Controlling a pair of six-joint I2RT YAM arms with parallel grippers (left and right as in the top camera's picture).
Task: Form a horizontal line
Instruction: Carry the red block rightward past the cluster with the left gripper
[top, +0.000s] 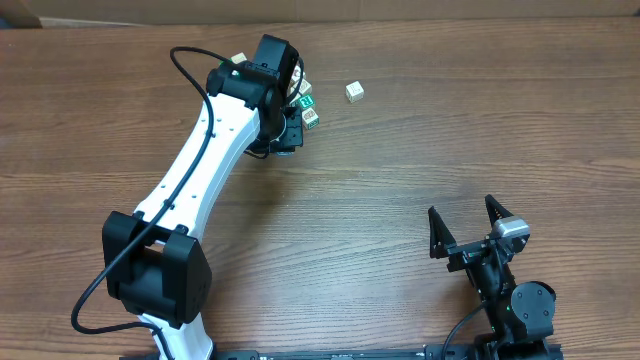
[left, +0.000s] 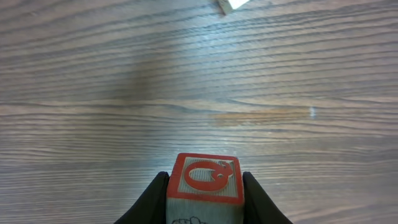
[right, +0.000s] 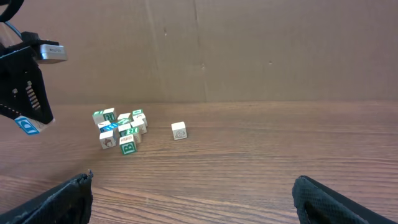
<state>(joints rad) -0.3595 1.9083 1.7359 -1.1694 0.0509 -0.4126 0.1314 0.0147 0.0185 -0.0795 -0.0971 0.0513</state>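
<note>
A: Left arm (top: 200, 160) pose?
B: Extended over the bunch (top: 308, 105); left gripper (left: 205, 182) pinches a cube (left: 206, 175).
A: Right gripper (top: 462, 210)?
B: Raised, fingers spread. Lone cube (top: 353, 92) lies right of bunch.

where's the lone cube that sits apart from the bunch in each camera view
Overhead: the lone cube lies upper middle, right of the bunch of cubes.
Left wrist: out of view; the cream corner cut by the top edge is part of the bunch, beyond the red-picture cube in the left gripper.
Right wrist: left of centre, right of the bunch.
Shared landmark: the bunch, seen in the overhead and right wrist views, with one cube's corner in the left wrist view.
</note>
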